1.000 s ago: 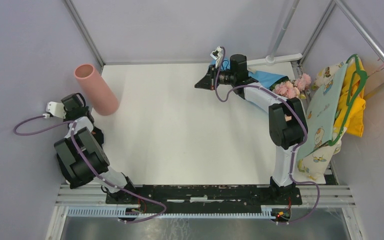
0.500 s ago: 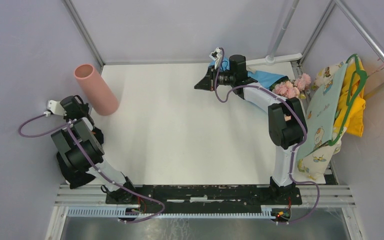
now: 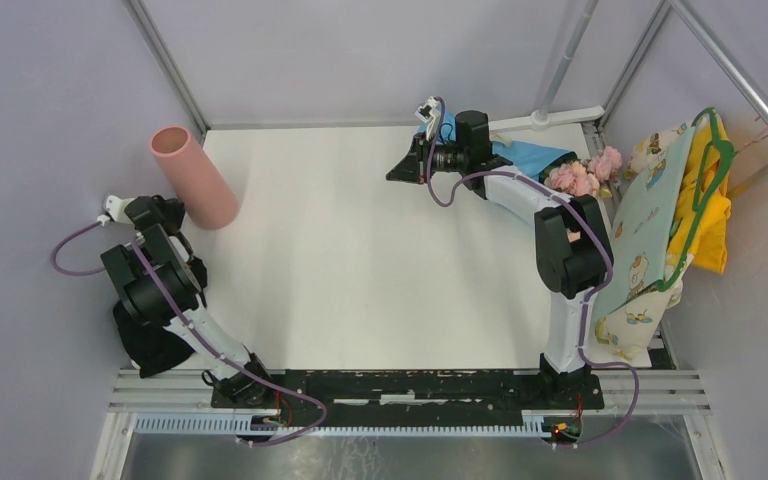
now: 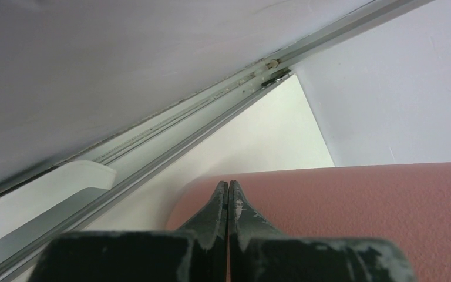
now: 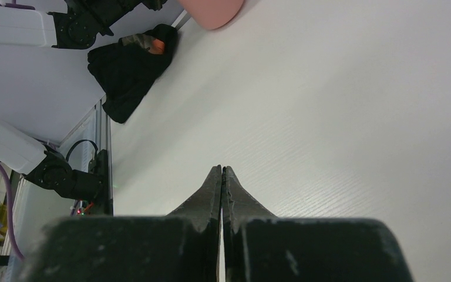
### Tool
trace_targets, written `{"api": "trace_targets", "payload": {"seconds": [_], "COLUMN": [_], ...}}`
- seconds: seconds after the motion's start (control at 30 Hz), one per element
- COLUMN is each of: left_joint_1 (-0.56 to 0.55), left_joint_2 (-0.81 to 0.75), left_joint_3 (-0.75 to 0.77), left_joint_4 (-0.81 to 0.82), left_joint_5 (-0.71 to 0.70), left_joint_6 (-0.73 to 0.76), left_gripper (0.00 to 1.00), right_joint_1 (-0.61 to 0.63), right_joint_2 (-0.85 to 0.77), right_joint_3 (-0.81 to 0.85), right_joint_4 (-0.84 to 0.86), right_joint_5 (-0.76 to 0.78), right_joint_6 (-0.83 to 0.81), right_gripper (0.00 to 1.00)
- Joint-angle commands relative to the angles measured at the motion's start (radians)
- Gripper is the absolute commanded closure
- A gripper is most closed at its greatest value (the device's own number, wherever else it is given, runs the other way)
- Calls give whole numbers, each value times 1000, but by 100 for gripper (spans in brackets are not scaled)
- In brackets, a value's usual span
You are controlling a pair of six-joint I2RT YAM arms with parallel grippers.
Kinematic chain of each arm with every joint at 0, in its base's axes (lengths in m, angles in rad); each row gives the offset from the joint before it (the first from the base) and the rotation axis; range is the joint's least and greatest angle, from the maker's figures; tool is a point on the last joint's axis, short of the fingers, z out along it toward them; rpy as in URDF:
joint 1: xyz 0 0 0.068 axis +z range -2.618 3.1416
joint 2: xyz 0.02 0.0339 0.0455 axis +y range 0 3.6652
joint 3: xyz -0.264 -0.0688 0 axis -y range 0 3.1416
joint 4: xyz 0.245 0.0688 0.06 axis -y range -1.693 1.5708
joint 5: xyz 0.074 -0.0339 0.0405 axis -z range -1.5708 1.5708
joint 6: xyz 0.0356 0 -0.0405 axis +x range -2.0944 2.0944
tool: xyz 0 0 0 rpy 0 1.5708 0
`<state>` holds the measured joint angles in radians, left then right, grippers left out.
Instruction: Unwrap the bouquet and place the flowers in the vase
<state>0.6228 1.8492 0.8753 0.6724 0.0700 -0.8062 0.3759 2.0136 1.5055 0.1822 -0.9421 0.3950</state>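
Differs from a second ago mostly on the left side: finds the left arm folded tighter, with the elbow pulled nearer the wall, the purple cable loop drawn in, and the left gripper [image 3: 172, 214] brought round to point at the foot of the vase [image 3: 195, 180]. Shows this gripper pressed together in its own wrist view, tip against tip with no gap, pinching nothing, and lying across the salmon wall of the vase; cannot tell whether touching it or only just beside it. Finds the right gripper [image 3: 396, 172] nudged slightly leftward over the far part of the table [image 3: 360, 290], otherwise much as before. Shows it pressed together too, empty, hanging above bare white surface. Leaves the vase and the bouquet [image 3: 550, 162] where they were. As for looks: shows the vase as a plain matte pink cylinder standing near the far left corner of the table, with the round mouth open and nothing seen inside. Shows the bouquet lying wrapped at the far right corner, behind the right forearm and well apart from the vase. Wraps the bunch in light blue paper [image 3: 532, 155], with a darker blue patch showing near the right wrist. Has the flowers [image 3: 585, 176] as a cluster of pink and peach heads poking out toward the right edge, just beside the hanging yellow and pale-green cloths [image 3: 660, 215]; hides the stems under the paper.
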Motion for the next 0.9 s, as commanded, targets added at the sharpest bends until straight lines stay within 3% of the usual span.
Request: {"api": "trace_targets", "payload": {"seconds": [0.0, 0.4, 0.87], "left_joint_1": [27, 22, -93], "left_joint_2": [51, 109, 88], "left_joint_3": [23, 50, 102], "left_joint_4": [96, 194, 99], "left_joint_5": [204, 349, 350], "left_joint_6": [-11, -50, 45], "left_gripper": [98, 98, 98], "right_joint_1": [4, 4, 4], "right_joint_2": [17, 33, 64], "right_joint_3": [5, 7, 49], "right_joint_4": [16, 30, 34], "right_joint_5": [-27, -27, -24], "right_joint_6": [-14, -6, 9], "right_gripper": [100, 100, 100]}}
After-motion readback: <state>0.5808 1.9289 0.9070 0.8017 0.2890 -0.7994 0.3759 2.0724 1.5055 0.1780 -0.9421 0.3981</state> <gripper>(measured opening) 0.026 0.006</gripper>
